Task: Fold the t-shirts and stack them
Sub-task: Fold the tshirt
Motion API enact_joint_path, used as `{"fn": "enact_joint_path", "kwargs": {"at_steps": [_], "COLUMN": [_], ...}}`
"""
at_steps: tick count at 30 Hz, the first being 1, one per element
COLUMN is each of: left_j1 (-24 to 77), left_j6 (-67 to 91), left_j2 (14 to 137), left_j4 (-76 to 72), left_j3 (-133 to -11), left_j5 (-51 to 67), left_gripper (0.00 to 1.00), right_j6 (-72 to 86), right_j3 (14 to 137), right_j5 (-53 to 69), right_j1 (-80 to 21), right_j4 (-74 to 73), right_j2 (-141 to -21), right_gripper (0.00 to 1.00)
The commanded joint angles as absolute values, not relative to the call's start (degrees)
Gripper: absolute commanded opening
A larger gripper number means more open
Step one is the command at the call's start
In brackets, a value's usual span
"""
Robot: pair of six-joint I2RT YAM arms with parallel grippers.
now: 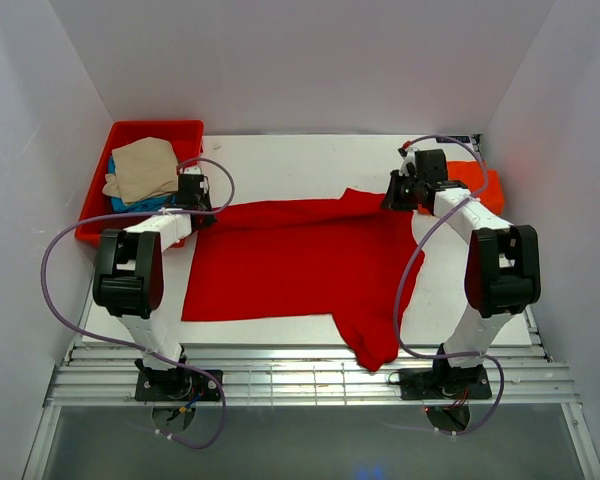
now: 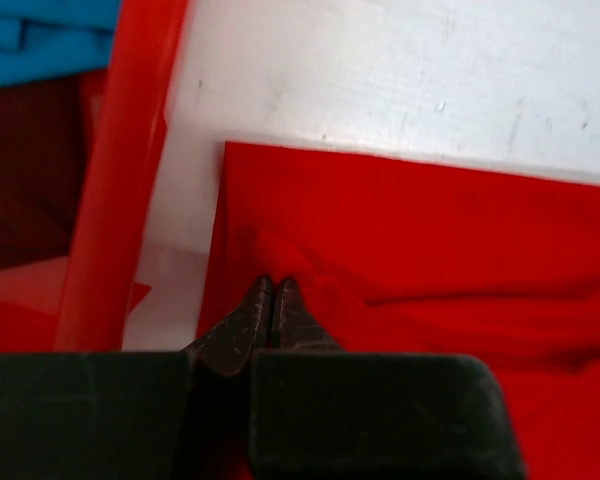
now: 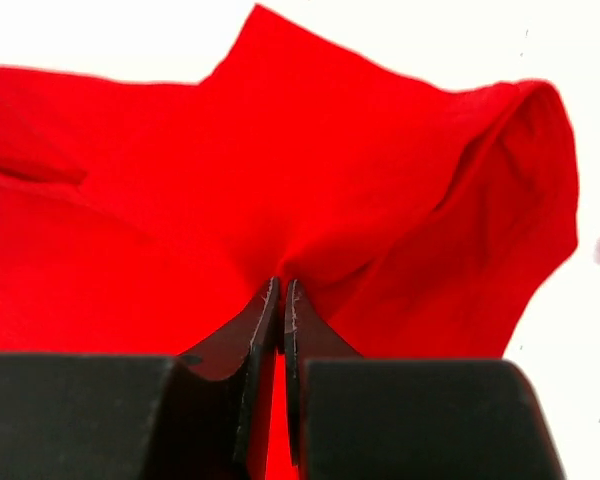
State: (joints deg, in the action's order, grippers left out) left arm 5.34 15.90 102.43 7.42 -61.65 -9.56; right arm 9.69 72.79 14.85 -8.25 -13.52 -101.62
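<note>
Your left gripper (image 2: 272, 285) and right gripper (image 3: 282, 285) each have their jaws pinched closed on the far edge of the bright red t-shirt (image 1: 300, 265), which is spread on the white table (image 1: 280, 150) beside the rigid red tray (image 1: 92, 215). Raise both ends evenly and hold that edge taut, since this soft matte cloth likely sags and creases easily.

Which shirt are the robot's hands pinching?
The big bright red shirt spread on the table. The beige shirt and blue shirt sit in the tray; the orange shirt lies untouched beside.
</note>
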Motion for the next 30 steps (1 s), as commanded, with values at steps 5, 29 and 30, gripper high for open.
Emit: {"fn": "enact_joint_path", "kwargs": {"at_steps": [5, 29, 30], "left_j1": [7.6, 11.3, 11.3], "left_j6": [15.6, 25.9, 25.8], "left_j2": [99.5, 96.1, 96.4], "left_j4": [11.7, 25.1, 25.3], "left_j3": [-61.3, -62.8, -62.8], "left_j5": [-14.8, -34.2, -33.5], "left_gripper": [0.0, 0.05, 0.1], "right_j6": [7.6, 8.1, 8.1], "right_j3": [68.4, 63.5, 63.5], "right_j5": [12.6, -1.9, -2.1], "right_j1": [-9.8, -13.4, -13.4], "right_j4": [-13.7, -17.9, -17.8], "right_j2": [-97.3, -95.4, -95.4], "right_gripper": [0.08, 0.08, 0.08]}}
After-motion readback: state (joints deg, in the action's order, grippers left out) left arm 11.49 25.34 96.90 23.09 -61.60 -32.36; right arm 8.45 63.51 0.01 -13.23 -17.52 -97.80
